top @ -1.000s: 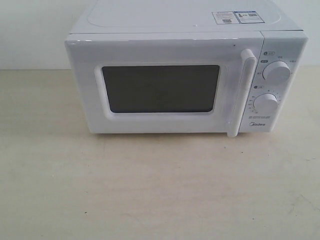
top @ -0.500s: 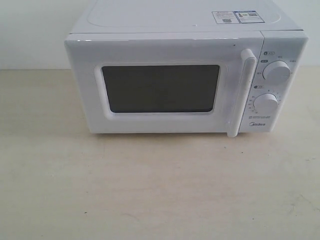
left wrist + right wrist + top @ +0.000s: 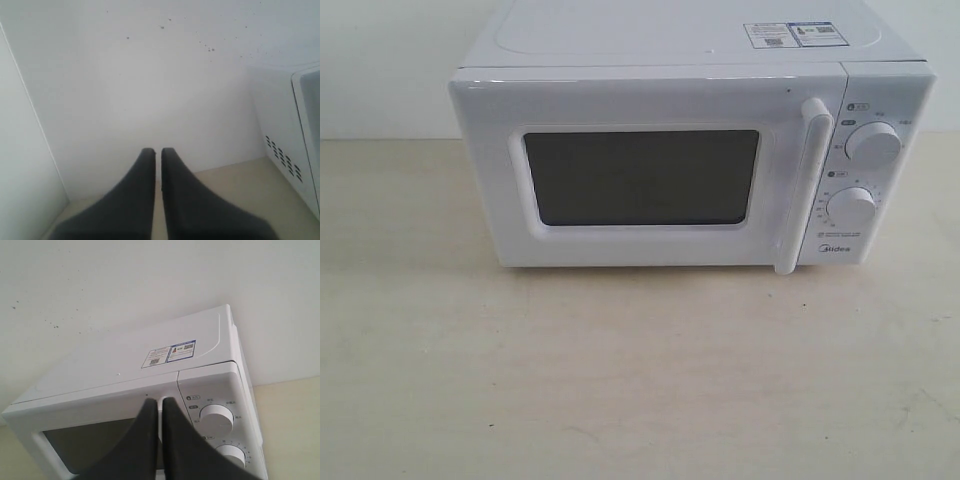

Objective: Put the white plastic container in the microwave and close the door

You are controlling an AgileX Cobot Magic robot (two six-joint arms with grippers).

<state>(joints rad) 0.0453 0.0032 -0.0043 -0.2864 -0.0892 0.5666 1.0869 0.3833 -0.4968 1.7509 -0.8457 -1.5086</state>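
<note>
Sitting toward 12 o'clock on the table (image 3: 620,380), the microwave (image 3: 660,90) faced the exterior camera square on. The door (image 3: 490,180) was shut flush against the body, with the dark window (image 3: 640,177) in its middle and the long vertical handle (image 3: 800,185) at 3 o'clock of that window. Two round dials sat on the panel at 3 o'clock of the handle: the upper dial (image 3: 873,143) and the lower dial (image 3: 851,207) at its 6 o'clock. Stickers (image 3: 795,34) lay on the top at about 1 o'clock. Whether the white plastic container was inside could not be told, because the window was too dark. The left pincer (image 3: 158,152) was narrow, its fingers almost touching and holding nothing. It pointed at a white wall (image 3: 150,75), with the microwave's vented side (image 3: 282,155) close by. The right pincer (image 3: 160,402) was pressed to a thin slit and empty, its tips in front of the door's upper edge near the dial panel. Whether it touched the door was unclear.
</note>
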